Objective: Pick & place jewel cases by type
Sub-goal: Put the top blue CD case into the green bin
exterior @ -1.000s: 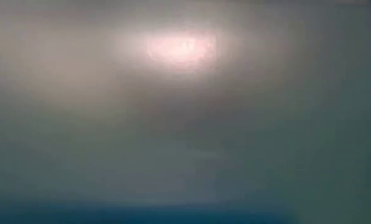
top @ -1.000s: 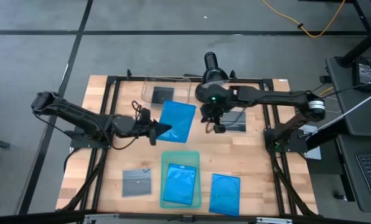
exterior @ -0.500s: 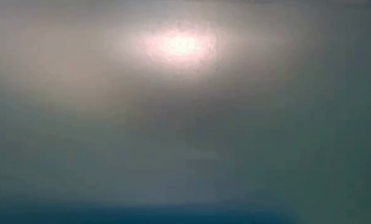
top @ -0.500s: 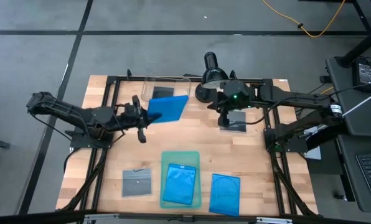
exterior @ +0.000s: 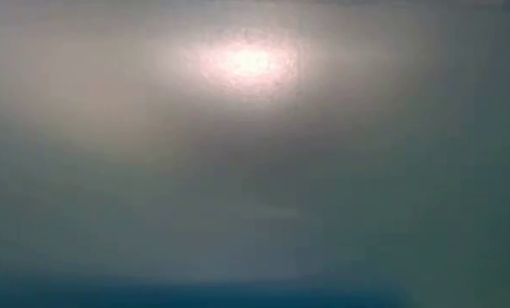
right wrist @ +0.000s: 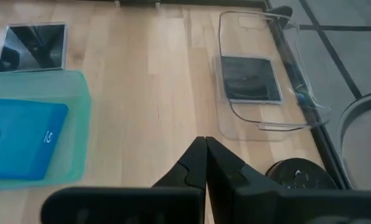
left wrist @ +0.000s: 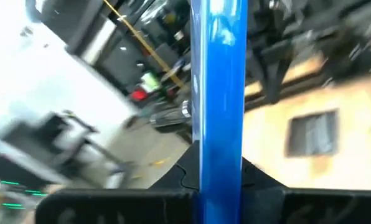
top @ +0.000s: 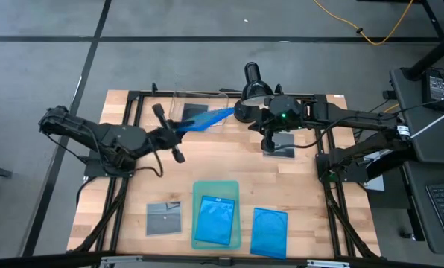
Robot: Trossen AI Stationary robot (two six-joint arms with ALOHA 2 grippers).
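My left gripper [top: 176,132] is shut on a translucent blue jewel case [top: 207,120], held on edge in the air over the table's far middle, beside the clear bin [top: 179,99]. A dark case [top: 194,112] lies flat in that bin. My right gripper [right wrist: 205,149] is shut and empty, above a dark case [top: 285,145] lying on the table at the far right. A second blue case [top: 213,221] lies in the pale-green tray [top: 216,186]. A third blue case [top: 269,231] and a grey case [top: 165,219] lie flat near the front edge. My left gripper pinches the blue case between its two fingers, one on each flat face, at the end nearest the wrist [left wrist: 220,169]. The fingers reach in level from the table's left. The case stands on edge, lifted clear, and sticks out past the fingers toward the bin.
A black lamp [top: 253,83] stands at the far edge between the two arms. The low view shows only a blur. Bare wood lies between the bin and the tray [top: 222,160].
My left gripper has risen and rolled, shifting a little toward the far edge. The blue case has turned from lying nearly flat to standing on edge. My right gripper has drawn away from that case toward the table's right and then kept still.
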